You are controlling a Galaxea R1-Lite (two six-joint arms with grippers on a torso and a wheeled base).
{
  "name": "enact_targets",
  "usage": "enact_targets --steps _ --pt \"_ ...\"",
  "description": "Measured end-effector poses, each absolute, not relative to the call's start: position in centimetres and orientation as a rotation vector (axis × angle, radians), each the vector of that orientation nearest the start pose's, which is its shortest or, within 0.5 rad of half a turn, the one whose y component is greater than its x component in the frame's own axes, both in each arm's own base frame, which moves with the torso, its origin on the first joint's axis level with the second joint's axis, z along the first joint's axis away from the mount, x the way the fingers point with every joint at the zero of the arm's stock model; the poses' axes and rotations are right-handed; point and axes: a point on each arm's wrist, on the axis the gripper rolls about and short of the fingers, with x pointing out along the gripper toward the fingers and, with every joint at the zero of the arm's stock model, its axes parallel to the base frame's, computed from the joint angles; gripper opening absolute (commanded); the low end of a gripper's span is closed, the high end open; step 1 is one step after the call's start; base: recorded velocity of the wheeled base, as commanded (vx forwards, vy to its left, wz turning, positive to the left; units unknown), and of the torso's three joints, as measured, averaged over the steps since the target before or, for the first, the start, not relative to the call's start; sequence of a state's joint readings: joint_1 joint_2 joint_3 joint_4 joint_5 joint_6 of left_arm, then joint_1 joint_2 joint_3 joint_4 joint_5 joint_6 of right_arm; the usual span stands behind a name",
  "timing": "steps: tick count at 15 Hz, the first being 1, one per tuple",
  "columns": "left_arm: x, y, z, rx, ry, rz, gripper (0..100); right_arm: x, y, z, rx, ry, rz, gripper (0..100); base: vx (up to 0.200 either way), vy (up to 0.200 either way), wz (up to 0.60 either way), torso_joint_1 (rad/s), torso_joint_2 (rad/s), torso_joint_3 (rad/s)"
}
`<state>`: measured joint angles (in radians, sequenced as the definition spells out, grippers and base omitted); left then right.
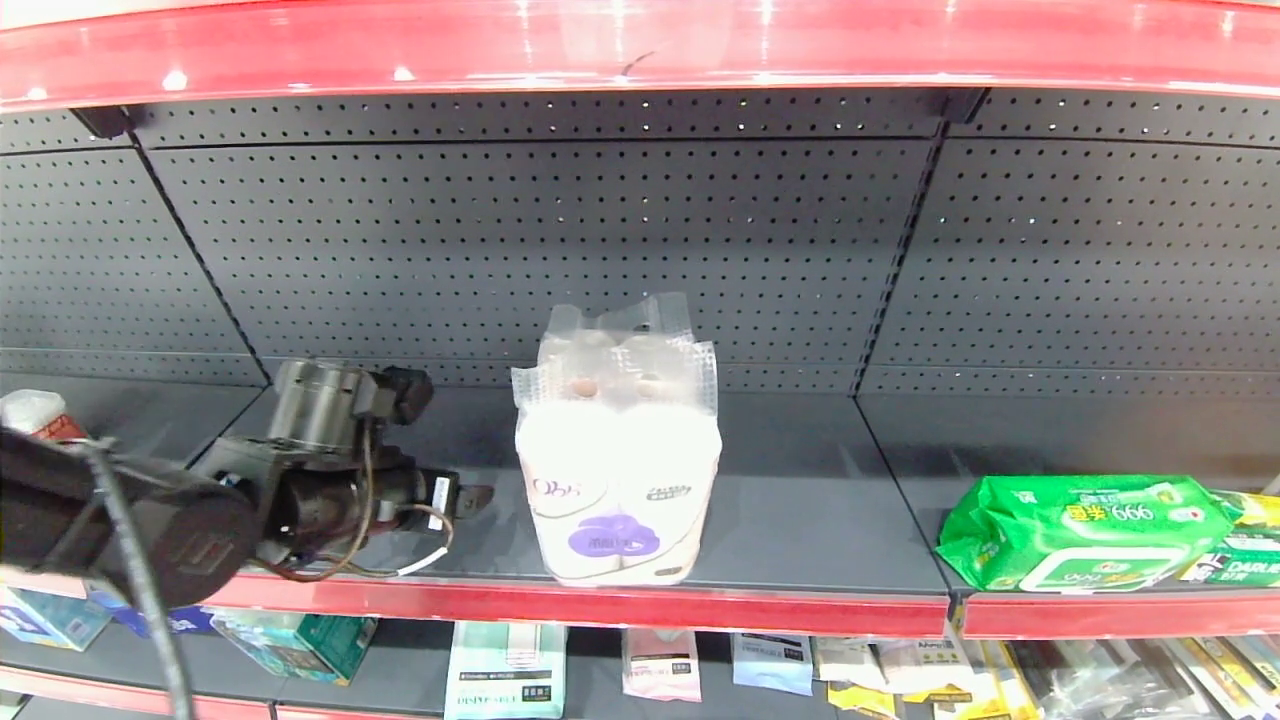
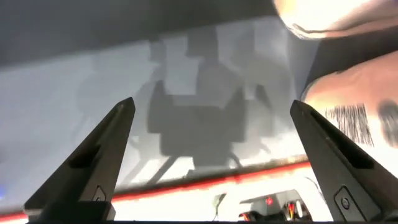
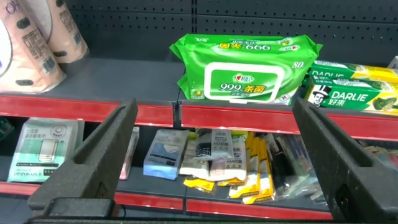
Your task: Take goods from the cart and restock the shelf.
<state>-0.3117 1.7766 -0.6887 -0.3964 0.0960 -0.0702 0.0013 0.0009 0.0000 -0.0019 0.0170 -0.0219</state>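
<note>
left pincer (image 2: 212,106), apparently pointing rightward, and right pincer (image 3: 214,104) both have fingers spread wide apart.

Tissue pack (image 1: 618,470) on shelf (image 1: 800,500), wipes (image 1: 1085,530) right

The black left arm (image 1: 170,540) has a silver wrist cylinder (image 1: 310,405), looping brown cables (image 1: 340,570) and dark tapered fingers (image 2: 99,162).

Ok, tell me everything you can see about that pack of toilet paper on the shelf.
The toilet paper pack is a bundle of white rolls in clear plastic wrap, with purple print low on the front and a crimped flap on top. It stands upright near the front edge of the grey shelf. The open left gripper sits just beside it, apparently not touching.
</note>
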Motion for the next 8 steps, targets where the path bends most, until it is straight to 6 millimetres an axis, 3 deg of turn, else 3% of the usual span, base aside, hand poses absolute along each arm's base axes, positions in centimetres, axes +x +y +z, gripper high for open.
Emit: enact_targets --steps 4,6,8 --pt "19.8 -4.1 17.1 0.032 0.565 -0.112 100 -2.3 0.0 7.6 -0.012 -0.001 0.017 100 0.0 0.0 0.0 0.0 0.0 0.0" --pt "14.0 -2.4 19.7 0.035 0.495 -0.097 100 -2.3 0.0 7.6 -0.011 -0.001 0.017 100 0.0 0.0 0.0 0.0 0.0 0.0" --pt "7.7 -1.1 20.7 0.036 0.414 -0.081 100 -2.3 0.0 7.6 -0.011 -0.001 0.017 100 0.0 0.0 0.0 0.0 0.0 0.0"
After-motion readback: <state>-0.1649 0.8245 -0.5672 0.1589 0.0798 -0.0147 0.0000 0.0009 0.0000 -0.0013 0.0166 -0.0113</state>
